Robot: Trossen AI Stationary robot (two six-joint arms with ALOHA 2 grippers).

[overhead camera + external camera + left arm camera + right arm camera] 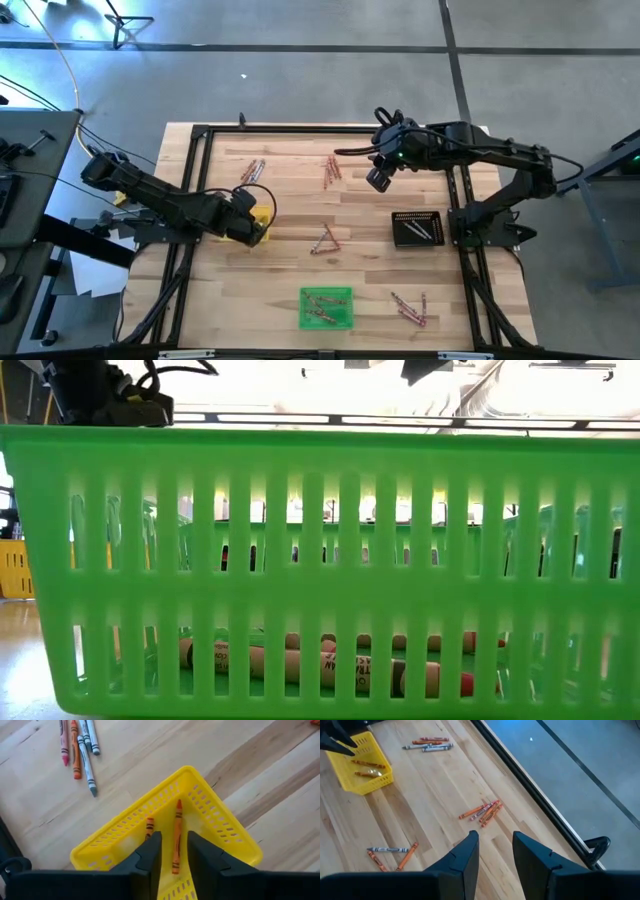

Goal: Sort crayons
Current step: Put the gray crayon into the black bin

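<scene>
Crayons lie in loose groups on the wooden table [290, 200]: a far-left group [252, 170], a far-middle group [332, 172], a centre group [325, 240] and a near-right group [410, 308]. My left gripper [174, 840] hangs open over the yellow tray [215, 820], pointing steeply down. Two orange crayons [176, 830] [149, 826] lie in that tray; the longer one shows in the gap between the fingers, which do not touch it. My right gripper [495, 840] is open and empty, raised above the table's far right part [378, 180].
A green tray [326, 295] with several crayons [300, 660] stands at the near middle and fills the low view. A black tray [400, 218] stands at the right, under my right arm. A dark metal frame [200, 135] borders the table.
</scene>
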